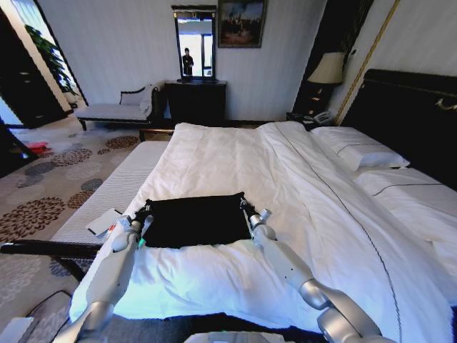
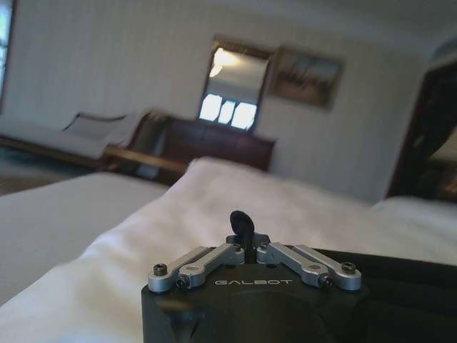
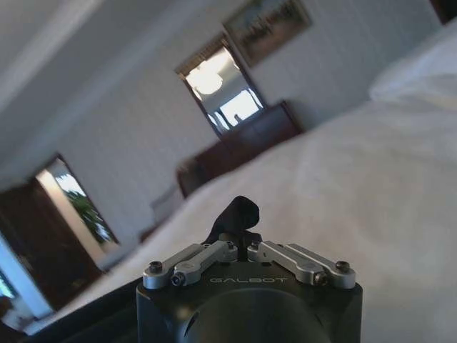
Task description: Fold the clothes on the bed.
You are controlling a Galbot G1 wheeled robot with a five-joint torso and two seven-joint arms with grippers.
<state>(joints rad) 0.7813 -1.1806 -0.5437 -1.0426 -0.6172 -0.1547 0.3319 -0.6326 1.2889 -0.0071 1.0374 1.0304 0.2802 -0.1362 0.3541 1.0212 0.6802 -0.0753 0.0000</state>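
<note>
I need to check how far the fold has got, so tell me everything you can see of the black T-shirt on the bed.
The black T-shirt lies flat on the white duvet near the foot of the bed. It looks like soft, matte cloth, already folded into a rough rectangle; no sleeves or lettering show. Its far edge is straight, its near edge slightly uneven. The left gripper sits at its far left corner and the right gripper at its far right corner, each with jaws closed on the cloth.

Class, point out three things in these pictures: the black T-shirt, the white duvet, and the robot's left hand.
black T-shirt (image 1: 194, 220): head view, middle of the folded cloth.
white duvet (image 1: 235, 161): head view, bare stretch beyond the shirt.
left hand (image 1: 145, 212): head view, tips at the shirt's left edge.
</note>
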